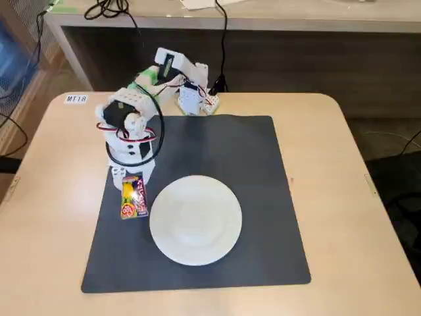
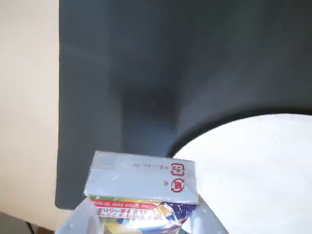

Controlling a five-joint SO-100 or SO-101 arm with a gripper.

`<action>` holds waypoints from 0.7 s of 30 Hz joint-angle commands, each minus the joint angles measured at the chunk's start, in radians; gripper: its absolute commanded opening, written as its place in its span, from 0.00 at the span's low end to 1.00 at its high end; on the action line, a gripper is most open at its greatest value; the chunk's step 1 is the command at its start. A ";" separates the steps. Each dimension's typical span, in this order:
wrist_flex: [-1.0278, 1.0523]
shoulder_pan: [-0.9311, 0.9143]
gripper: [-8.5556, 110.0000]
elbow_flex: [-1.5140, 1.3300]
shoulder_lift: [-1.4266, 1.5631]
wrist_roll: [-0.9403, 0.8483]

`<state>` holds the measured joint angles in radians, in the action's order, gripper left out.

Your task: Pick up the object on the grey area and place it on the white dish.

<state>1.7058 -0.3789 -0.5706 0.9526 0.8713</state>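
Note:
The object (image 1: pixel 133 199), a small red and purple box with a yellow picture, sits between the fingers of my gripper (image 1: pixel 131 184) over the left part of the grey area (image 1: pixel 250 171). It is just left of the white dish (image 1: pixel 196 220). In the wrist view the box (image 2: pixel 141 183) fills the bottom centre, end-on, with pale fingers (image 2: pixel 73 222) on either side of it. My gripper (image 2: pixel 141 225) looks shut on it. The dish (image 2: pixel 258 175) lies to its right and the mat (image 2: pixel 146 73) lies beyond. I cannot tell whether the box touches the mat.
The mat lies on a beige tabletop (image 1: pixel 348 184). The arm's white base and its wiring (image 1: pixel 191 92) stand at the mat's far edge. A label (image 1: pixel 75 99) is stuck at the far left corner. Cables hang from a desk behind.

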 commanded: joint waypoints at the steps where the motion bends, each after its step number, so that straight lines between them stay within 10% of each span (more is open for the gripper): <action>1: -0.006 0.061 0.18 0.023 0.095 0.014; 21: -0.008 0.356 0.15 0.018 0.002 -0.063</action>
<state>1.7058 -0.0337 -0.5706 0.9511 0.8391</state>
